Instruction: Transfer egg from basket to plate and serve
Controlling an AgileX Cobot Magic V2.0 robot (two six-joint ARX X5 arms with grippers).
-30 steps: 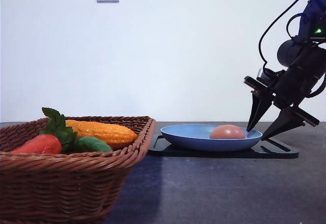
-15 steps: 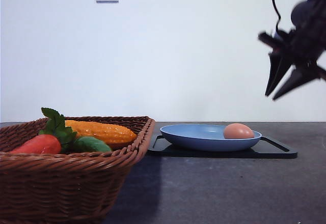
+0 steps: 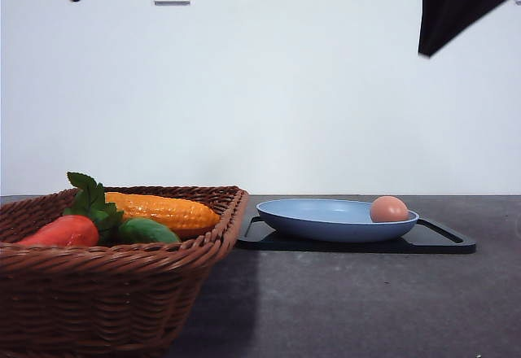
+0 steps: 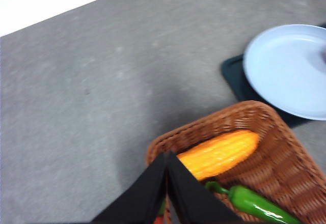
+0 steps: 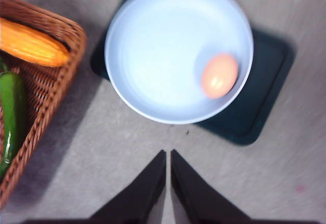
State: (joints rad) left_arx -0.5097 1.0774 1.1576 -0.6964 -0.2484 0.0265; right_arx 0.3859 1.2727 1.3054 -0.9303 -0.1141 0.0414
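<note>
Your right gripper (image 5: 168,155): fingers pressed together, nothing between, high above bare table in front of plate (image 5: 153,40). Since last frames it lifted off plate rim and pinched shut. Left gripper (image 4: 167,158) also clenched empty, above basket's (image 4: 275,147) corn (image 4: 219,155) end. Egg (image 3: 388,209) rests inside blue plate by its right rim; it rolled right after release. Plate sits on black tray (image 3: 440,240), just beside basket. Open grey tabletop (image 3: 366,301) ahead of tray.
</note>
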